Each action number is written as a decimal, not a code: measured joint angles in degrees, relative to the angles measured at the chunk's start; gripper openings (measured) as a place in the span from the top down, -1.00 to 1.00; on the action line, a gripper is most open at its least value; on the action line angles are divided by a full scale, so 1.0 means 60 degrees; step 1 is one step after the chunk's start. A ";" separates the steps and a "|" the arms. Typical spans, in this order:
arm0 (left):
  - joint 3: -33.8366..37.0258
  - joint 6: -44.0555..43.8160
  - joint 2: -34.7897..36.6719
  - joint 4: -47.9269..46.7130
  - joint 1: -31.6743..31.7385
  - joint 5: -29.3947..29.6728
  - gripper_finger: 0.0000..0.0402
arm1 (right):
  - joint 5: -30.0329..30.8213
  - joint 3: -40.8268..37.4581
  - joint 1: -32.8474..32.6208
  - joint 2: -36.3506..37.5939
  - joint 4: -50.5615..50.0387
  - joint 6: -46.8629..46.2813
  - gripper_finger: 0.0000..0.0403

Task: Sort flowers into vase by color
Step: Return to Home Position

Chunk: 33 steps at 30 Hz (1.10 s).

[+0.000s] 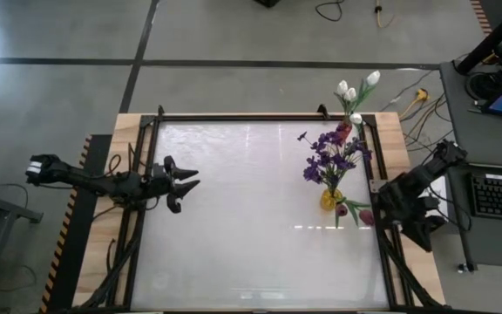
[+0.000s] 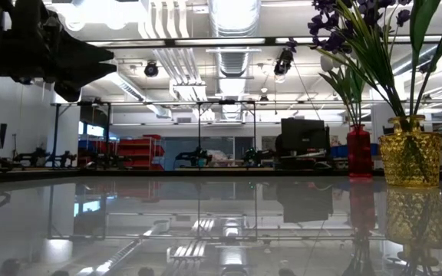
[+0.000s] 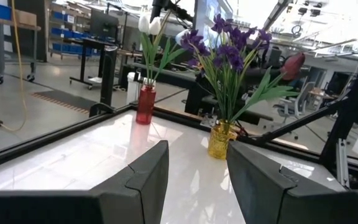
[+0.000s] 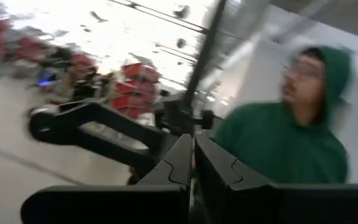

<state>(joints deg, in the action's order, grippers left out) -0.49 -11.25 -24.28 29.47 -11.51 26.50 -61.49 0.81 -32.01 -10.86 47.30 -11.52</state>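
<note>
Flowers [image 1: 334,157] look sorted; home the arms.
Left gripper [image 1: 190,179] released, well apart from yellow vase [image 1: 329,199]; right gripper [image 4: 192,146] clenched empty, nearer it. Retract yours slowly, clear of stems.

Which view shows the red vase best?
Left wrist view: the red vase stands whole, white tulips in it. Low view: its body, tulips hard to tell. High view: only a red glimpse. Right wrist view: absent.

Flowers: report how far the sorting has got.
Done: white flowers stand in the red vase; purple sprays and dark red buds share the yellow vase. In hand: nothing; the left end effector open at the left edge of the table, the right end effector shut at its right. Left: no loose stems show on the table.
</note>
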 joint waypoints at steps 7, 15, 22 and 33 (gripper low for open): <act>0.0000 0.0056 -0.0002 -0.0081 0.0000 -0.0004 0.25 | 0.2255 -0.0020 0.0004 -0.0167 -0.2017 0.0123 0.94; 0.0000 0.0210 -0.0002 -0.0170 0.0000 -0.0007 0.25 | 0.2360 -0.0023 0.0000 -0.0445 -0.3536 0.0286 0.94; 0.0000 0.0380 -0.0002 -0.0178 0.0000 -0.0018 0.25 | 0.2357 -0.0027 0.0004 -0.0539 -0.4035 0.0406 0.94; 0.0000 0.0689 -0.0002 -0.0345 -0.0004 -0.0324 0.63 | 0.2353 -0.0031 0.0004 -0.0537 -0.4123 0.0422 0.94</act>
<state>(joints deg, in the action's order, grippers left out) -0.49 -7.11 -24.29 27.40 -11.53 24.56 -47.37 0.62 -31.99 -14.09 22.57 -8.99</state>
